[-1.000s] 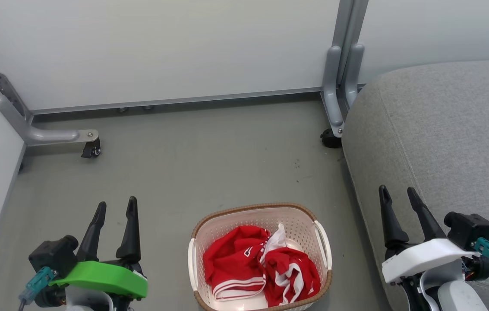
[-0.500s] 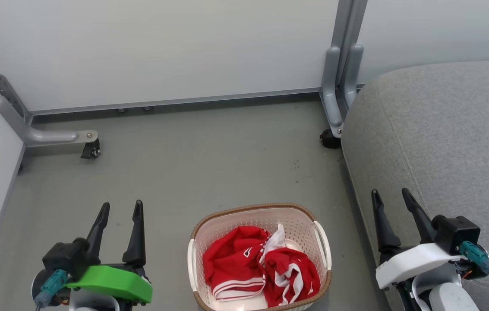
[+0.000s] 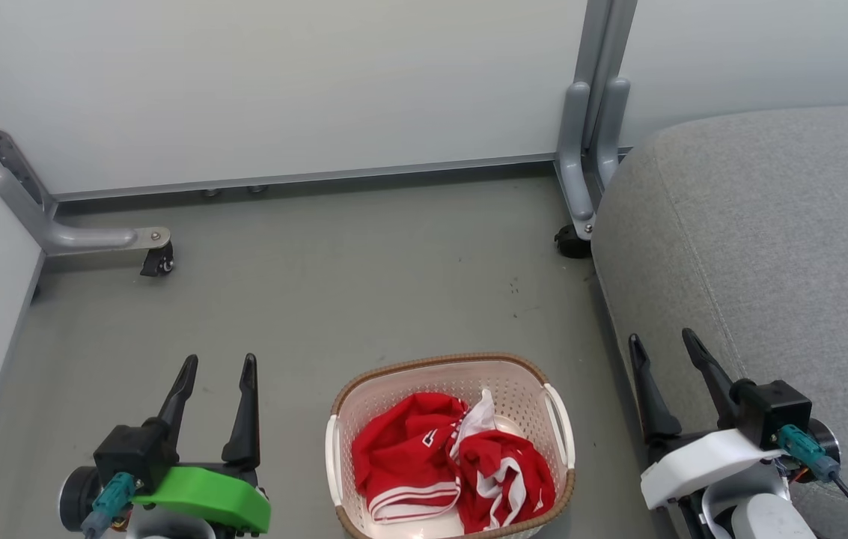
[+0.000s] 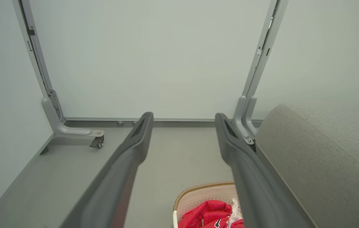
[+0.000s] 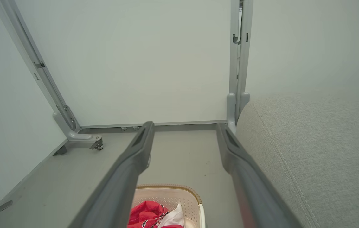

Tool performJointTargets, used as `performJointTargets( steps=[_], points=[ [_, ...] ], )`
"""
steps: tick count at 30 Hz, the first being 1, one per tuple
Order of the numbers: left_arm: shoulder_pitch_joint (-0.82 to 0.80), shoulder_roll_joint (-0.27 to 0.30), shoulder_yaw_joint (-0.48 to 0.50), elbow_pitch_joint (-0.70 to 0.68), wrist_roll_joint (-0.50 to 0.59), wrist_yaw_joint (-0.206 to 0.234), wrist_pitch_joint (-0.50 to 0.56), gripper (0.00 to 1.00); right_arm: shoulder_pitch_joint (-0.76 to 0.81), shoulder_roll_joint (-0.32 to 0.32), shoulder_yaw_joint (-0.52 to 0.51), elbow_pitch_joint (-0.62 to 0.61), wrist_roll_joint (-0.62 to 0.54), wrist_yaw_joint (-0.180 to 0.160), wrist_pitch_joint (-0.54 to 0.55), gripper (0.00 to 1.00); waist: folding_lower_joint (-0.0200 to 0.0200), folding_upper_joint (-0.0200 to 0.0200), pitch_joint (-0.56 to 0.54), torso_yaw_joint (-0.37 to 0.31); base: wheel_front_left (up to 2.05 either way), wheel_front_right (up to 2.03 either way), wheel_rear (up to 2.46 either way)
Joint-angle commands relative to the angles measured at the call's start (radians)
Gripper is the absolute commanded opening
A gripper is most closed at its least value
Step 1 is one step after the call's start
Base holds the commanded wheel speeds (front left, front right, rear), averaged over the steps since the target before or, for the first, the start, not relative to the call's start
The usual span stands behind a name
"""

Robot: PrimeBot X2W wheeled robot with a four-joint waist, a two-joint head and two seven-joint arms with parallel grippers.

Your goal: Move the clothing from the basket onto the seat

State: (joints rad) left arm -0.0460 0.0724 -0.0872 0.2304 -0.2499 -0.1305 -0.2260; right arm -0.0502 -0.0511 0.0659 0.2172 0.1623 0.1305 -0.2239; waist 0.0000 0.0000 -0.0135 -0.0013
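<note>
Jaws spread — shiny red clothing (image 3: 409, 457) crumpled in perforated cream basket (image 3: 400, 386).

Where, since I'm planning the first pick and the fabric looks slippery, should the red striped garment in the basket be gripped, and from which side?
Probably the raised crumpled fold atop the red shiny white-striped clothing, from straight above: the walls of the cream perforated plastic basket block any sideways approach, and the bunched ridge offers something to pinch.
</note>
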Motion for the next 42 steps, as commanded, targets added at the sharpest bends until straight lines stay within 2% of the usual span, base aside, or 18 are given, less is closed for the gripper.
performJointTargets(
  steps=[1,19,42],
  points=[
    [0.012,-0.003,0.004,0.003,0.018,0.0,-0.009,1.0,0.001,-0.003,0.001,0.0,-0.02,0.0,-0.01,1.0,0.0,0.0,-0.001,0.0,0.0,0.0,0.0],
    [0.011,-0.01,0.001,0.077,0.103,0.0,-0.042,1.0,0.011,-0.001,0.007,0.031,-0.103,0.0,-0.044,1.0,0.0,0.0,-0.01,0.0,0.0,0.0,0.0],
    [-0.014,-0.017,0.023,0.096,0.104,0.0,-0.04,1.0,-0.011,0.0,0.008,0.029,-0.059,0.0,-0.042,1.0,0.0,0.0,0.004,0.002,0.0,0.0,0.0]
  ],
)
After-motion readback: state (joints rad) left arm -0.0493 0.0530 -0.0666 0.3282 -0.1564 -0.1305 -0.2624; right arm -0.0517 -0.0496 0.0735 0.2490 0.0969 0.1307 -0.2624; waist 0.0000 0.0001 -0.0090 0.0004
